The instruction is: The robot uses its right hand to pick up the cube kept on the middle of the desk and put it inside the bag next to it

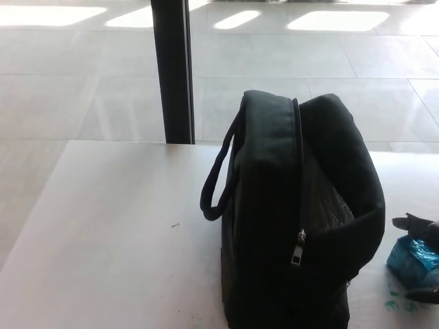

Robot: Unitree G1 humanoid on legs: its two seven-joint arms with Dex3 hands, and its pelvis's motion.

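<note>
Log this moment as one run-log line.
right hand: around cube, grip unclear | cube: on desk, right of bag | bag: unzipped

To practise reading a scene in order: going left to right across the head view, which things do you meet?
Dark post → bag handle → black bag → blue cube, with the right robot hand closing around it at the picture's edge.

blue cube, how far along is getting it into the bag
Nothing is finished yet. The shiny blue cube sits on the white desk beside the open black fabric bag. In hand: the right hand has black fingers above and below the cube. Left: lift it and drop it inside.
</note>
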